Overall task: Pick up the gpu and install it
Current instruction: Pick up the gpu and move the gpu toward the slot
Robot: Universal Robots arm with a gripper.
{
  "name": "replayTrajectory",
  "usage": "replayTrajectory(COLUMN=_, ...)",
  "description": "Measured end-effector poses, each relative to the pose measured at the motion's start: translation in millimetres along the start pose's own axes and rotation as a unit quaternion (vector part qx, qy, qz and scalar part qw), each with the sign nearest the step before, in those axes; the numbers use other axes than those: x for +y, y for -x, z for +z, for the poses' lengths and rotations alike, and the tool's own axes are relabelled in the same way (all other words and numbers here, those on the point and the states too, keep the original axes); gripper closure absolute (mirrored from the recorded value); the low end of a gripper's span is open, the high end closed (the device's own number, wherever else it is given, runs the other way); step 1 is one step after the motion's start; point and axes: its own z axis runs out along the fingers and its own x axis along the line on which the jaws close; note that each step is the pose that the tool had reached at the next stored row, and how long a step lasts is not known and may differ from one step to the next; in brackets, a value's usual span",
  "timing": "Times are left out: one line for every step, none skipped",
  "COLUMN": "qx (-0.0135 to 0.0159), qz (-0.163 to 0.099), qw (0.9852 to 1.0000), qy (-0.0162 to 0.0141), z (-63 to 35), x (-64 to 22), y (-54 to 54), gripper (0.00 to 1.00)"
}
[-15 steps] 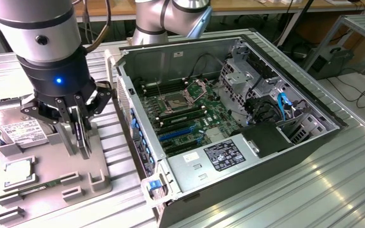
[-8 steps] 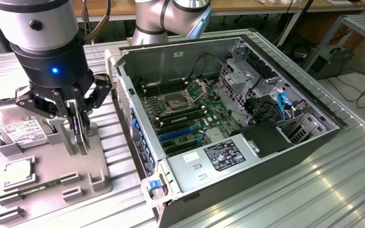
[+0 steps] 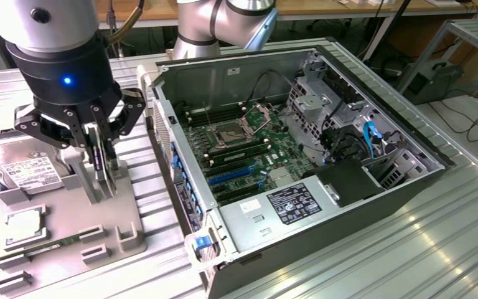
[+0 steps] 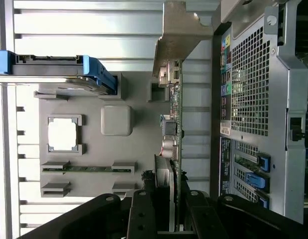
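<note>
The gpu (image 3: 103,173) stands on edge between the fingers of my gripper (image 3: 98,148), over the grey parts fixture (image 3: 98,232) at the exterior view's left. The jaws are shut on its upper edge. I cannot tell whether its lower edge still rests in the fixture's holder. In the wrist view the gpu (image 4: 175,114) runs edge-on away from the gripper (image 4: 168,199), with its silver bracket (image 4: 181,35) at the far end. The card hangs beside the case's perforated rear panel (image 4: 253,89).
The open computer case (image 3: 322,246) lies to the exterior view's right of the fixture, motherboard (image 3: 248,146) and blue slots (image 3: 231,175) exposed. On the fixture (image 4: 116,94) sit a hard drive (image 3: 25,169), a CPU (image 3: 23,223) and a RAM stick (image 3: 52,244).
</note>
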Motion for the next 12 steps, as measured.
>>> replayTrajectory(qx=0.0, qz=0.0, qw=1.0, qy=0.0, z=-2.0, x=0.0, y=0.0, gripper=0.72)
replayTrajectory(qx=0.0001, qz=0.0, qw=1.0, qy=0.0, z=-3.7, x=0.1, y=0.1, gripper=0.72)
replayTrajectory(qx=0.0, qz=0.0, qw=1.0, qy=0.0, z=-8.0, x=0.2, y=0.2, gripper=0.72)
replayTrajectory(qx=0.0, qz=0.0, qw=1.0, qy=0.0, z=-11.1, x=0.3, y=0.2, gripper=0.72)
replayTrajectory(qx=0.0, qz=0.0, qw=1.0, qy=0.0, z=-13.5, x=0.4, y=0.3, gripper=0.72)
replayTrajectory(qx=0.0, qz=0.0, qw=1.0, qy=0.0, z=-16.0, x=0.5, y=0.3, gripper=0.72)
replayTrajectory(qx=0.0, qz=0.0, qw=1.0, qy=0.0, z=-18.8, x=0.5, y=0.4, gripper=0.72)
replayTrajectory(qx=0.0, qz=0.0, qw=1.0, qy=0.0, z=-21.0, x=0.6, y=0.4, gripper=0.72)
replayTrajectory(qx=0.0, qz=0.0, qw=1.0, qy=0.0, z=-23.4, x=0.7, y=0.5, gripper=0.72)
replayTrajectory(qx=0.0001, qz=0.0, qw=1.0, qy=0.0, z=-25.6, x=0.7, y=0.5, gripper=0.72)
replayTrajectory(qx=0.0001, qz=0.0, qw=1.0, qy=0.0, z=-27.8, x=0.8, y=0.6, gripper=0.72)
replayTrajectory(qx=0.0, qz=0.0, qw=1.0, qy=0.0, z=-30.0, x=0.8, y=0.6, gripper=0.72)
